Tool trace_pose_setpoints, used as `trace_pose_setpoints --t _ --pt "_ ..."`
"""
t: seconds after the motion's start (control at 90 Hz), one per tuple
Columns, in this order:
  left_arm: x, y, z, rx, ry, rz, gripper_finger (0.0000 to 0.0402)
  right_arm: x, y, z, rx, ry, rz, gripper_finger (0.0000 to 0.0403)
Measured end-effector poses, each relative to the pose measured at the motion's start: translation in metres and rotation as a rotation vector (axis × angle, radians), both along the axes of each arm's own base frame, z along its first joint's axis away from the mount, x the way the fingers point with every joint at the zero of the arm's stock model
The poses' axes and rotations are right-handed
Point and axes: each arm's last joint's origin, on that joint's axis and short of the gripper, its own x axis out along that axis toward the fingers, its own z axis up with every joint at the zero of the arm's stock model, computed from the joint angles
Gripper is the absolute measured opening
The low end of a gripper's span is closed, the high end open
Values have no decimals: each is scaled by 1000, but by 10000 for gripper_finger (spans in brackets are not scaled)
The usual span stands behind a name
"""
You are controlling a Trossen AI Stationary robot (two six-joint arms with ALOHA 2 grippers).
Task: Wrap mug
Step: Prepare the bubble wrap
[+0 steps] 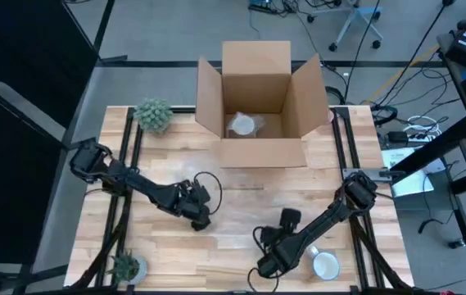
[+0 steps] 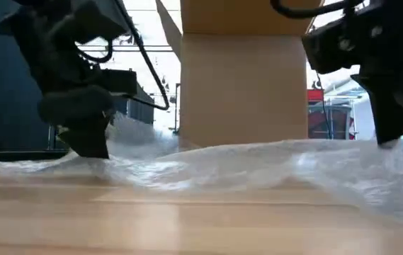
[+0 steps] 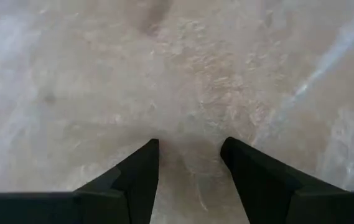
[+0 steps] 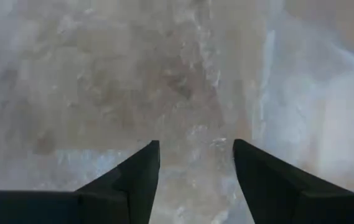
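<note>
The mug (image 1: pixel 326 265) stands upright on the wooden table (image 1: pixel 241 205), at the edge farthest from the cardboard box (image 1: pixel 261 106), just beside my right arm. It is bare, with no wrap around it. Between the mug and the box a sheet of clear bubble wrap (image 2: pixel 258 166) lies rumpled across the table; the low view shows it rising in soft folds in front of the box.

My right gripper (image 1: pixel 267 266) is down at the sheet's edge farthest from the box, close beside the mug but not touching it. Its fingers (image 4: pixel 133 180) stand moderately apart over the film and grip nothing. My left gripper (image 1: pixel 201 216) is low over the sheet on the side away from the mug, nearer the box; its fingers (image 3: pixel 136 177) are likewise parted, tips at the plastic, with nothing clamped between them.

Inside the open box rests a pale wrapped bundle (image 1: pixel 244 124). A small green plant (image 1: pixel 153 115) sits just beside the box, another plant (image 1: pixel 126 266) at the far corner.
</note>
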Motion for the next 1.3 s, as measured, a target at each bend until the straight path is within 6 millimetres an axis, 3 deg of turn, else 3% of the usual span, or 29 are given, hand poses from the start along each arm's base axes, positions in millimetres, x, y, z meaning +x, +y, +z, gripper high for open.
trace_pose_setpoints --t 0.144,0.378,0.6,0.811,0.967,1.111,1.3 --pt "12 -15 21 -58 -40 -94 180 4 0 3 22 -15 -8 187" --pt "18 -21 50 -34 -91 -148 180 11 22 31 99 -83 110 187" --pt "3 -11 50 102 30 -90 180 11 32 36 111 -158 105 187" --pt "-6 -7 46 121 116 -51 180 7 38 36 67 -236 41 205" --pt "-10 -10 46 126 136 -37 180 5 39 26 87 -258 -6 229" --pt "-10 -9 43 166 121 -25 180 7 42 3 164 -295 -10 241" --pt "-23 -3 22 145 143 71 180 3 37 -17 201 -286 -11 238"
